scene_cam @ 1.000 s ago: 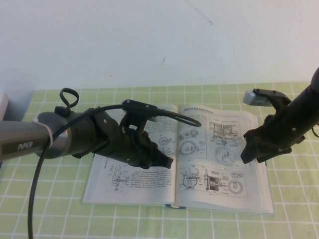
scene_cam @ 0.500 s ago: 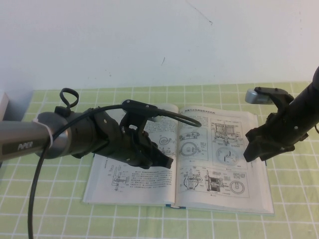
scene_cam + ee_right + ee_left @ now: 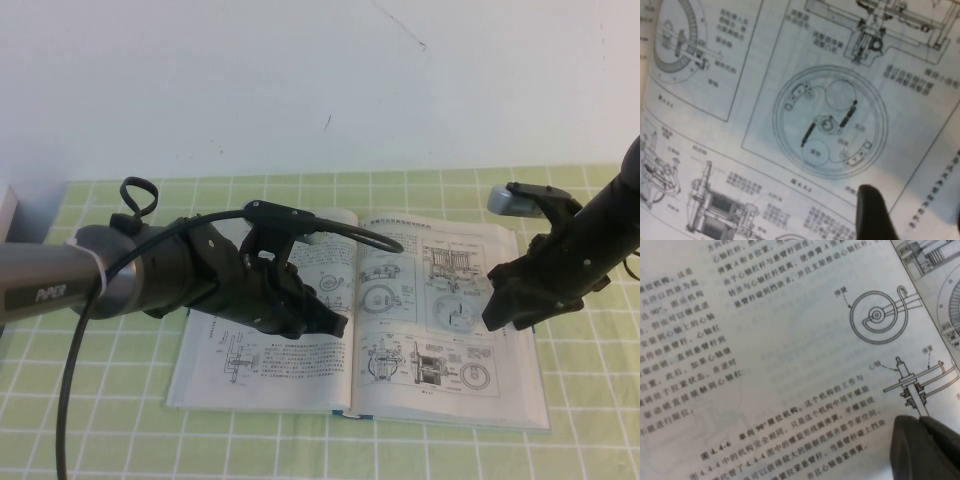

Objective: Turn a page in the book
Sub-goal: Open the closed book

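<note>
Right gripper (image 3: 502, 312) above page (image 3: 440, 300) edge

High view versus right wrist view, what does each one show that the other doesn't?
Only the high view shows the whole open book on the green checked cloth, the left pincer over its left-hand page, and the right pincer at the outer edge of the diagram page.

Only the right wrist view shows the circular drawing in detail.

Both show the diagram page lying flat and the right pincer.
</note>
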`<state>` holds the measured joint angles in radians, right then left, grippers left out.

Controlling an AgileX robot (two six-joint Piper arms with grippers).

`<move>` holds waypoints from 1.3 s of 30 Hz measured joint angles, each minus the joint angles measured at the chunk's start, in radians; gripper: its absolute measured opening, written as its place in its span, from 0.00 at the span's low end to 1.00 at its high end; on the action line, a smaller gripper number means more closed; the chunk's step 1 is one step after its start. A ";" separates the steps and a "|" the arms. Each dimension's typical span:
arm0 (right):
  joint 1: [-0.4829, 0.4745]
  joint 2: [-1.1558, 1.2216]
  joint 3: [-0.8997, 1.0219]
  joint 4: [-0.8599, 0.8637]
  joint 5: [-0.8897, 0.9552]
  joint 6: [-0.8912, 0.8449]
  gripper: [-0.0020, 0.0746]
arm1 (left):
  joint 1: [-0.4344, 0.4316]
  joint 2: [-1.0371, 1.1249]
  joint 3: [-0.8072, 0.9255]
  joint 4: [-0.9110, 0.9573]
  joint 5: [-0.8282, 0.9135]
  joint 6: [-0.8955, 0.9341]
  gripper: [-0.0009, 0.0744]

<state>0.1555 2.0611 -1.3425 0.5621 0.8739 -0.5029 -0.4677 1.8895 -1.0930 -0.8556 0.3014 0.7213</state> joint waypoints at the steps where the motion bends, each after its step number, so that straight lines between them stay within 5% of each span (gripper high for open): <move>1: 0.000 0.000 0.000 0.007 0.002 0.000 0.49 | 0.000 0.000 0.000 -0.002 -0.002 0.000 0.01; 12: 0.002 0.002 0.000 0.125 -0.005 -0.069 0.49 | 0.000 0.000 0.000 -0.010 -0.004 -0.002 0.01; 31: 0.002 0.003 0.000 -0.044 0.031 0.024 0.49 | 0.000 0.000 0.000 -0.010 -0.004 -0.002 0.01; 39: -0.002 0.010 0.000 0.110 0.031 -0.073 0.48 | 0.000 0.000 0.000 -0.010 -0.004 0.000 0.01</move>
<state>0.1538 2.0713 -1.3430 0.6724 0.9045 -0.5761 -0.4677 1.8895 -1.0930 -0.8660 0.2975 0.7211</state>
